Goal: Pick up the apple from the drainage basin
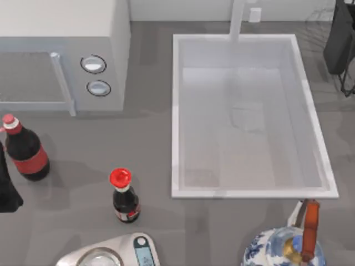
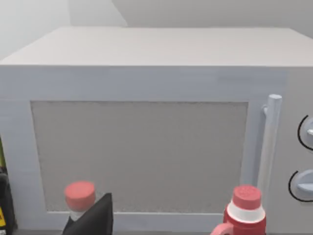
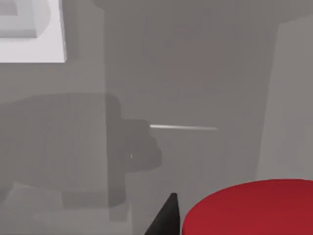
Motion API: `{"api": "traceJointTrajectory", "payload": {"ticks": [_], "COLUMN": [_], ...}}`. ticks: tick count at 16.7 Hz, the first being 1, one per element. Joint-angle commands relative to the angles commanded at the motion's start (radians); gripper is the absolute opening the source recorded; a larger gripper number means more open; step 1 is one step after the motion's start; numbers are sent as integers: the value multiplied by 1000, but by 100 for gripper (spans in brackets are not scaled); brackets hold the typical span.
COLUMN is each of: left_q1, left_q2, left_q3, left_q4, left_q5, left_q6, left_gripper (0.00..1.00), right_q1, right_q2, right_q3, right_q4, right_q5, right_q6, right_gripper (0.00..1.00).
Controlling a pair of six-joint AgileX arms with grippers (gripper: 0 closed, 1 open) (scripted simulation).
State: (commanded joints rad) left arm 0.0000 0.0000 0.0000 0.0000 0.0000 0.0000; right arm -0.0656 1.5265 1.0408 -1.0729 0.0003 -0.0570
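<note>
Closest to the lens, the apple (image 3: 249,208) sits against the right gripper (image 1: 339,47) at 2 o'clock, apparently clamped there and carried clear of the rim; the drainage basin (image 1: 176,111) lies bare at 12 o'clock; the left arm (image 1: 6,188) idles at 9 o'clock

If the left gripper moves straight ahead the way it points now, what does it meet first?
Probably the microwave door: the left wrist view faces it squarely, with two red-capped bottles nearer, flanking the line. Depth is unclear.

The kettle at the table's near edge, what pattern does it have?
The kettle is white with a blue floral pattern and an orange-brown handle, best seen in the top view.
</note>
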Motion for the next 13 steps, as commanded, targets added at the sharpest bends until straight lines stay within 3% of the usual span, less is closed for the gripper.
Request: {"api": "traceJointTrajectory", "payload": {"ticks": [4, 9, 13], "left_q1": [0, 0, 0], "left_q2": [0, 0, 0], "left_q3": [0, 0, 0], "left_q4": [0, 0, 0], "left_q5": [0, 0, 0], "left_q6": [0, 0, 0], "left_gripper": [100, 100, 100], "right_q1": [0, 0, 0], "right_q2": [32, 37, 37], "right_q3": [-131, -146, -146], "right_q4": [155, 170, 170], "right_q5": [0, 0, 0], "right_q6": [1, 2, 2], "right_gripper": [0, 0, 30]}}
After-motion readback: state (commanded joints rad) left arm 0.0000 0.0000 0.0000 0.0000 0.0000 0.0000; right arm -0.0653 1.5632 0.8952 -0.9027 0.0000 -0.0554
